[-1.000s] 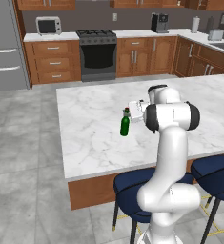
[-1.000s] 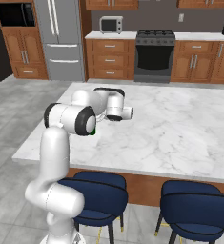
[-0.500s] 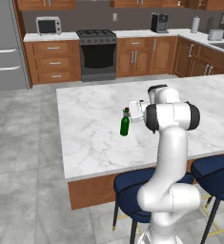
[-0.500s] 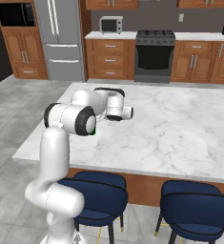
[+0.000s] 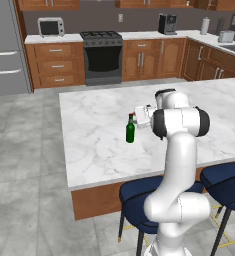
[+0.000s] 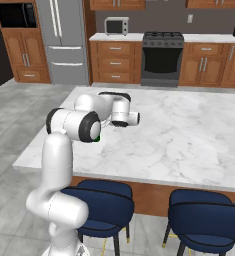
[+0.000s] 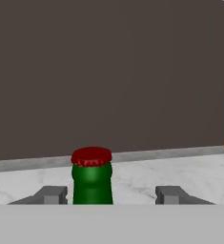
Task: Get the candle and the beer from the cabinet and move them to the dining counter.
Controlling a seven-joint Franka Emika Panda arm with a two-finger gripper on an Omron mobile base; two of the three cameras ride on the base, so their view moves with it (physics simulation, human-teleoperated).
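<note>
The beer (image 5: 130,131), a dark green bottle with a red cap, stands upright on the white marble dining counter (image 5: 99,145) towards its left end. My gripper (image 5: 133,120) is level with the bottle's neck and open. In the hand view the beer (image 7: 92,178) rises between the two fingertips (image 7: 51,194), close to the left one, with a clear gap to the right one. In the right base view my arm hides nearly all of the bottle; a sliver of the green beer (image 6: 96,138) shows above the dining counter (image 6: 189,135). The candle and the cabinet are out of view.
Navy stools (image 5: 149,200) (image 5: 226,180) stand at the counter's near edge, right by my base. Across the grey floor run wooden base units with a black range (image 5: 103,57), a fridge (image 5: 4,60), a microwave (image 5: 50,26) and a coffee machine (image 5: 166,23).
My jaws have opened and let go of the bottle's neck. The bottle stands in the same spot, and the arm has not moved.
</note>
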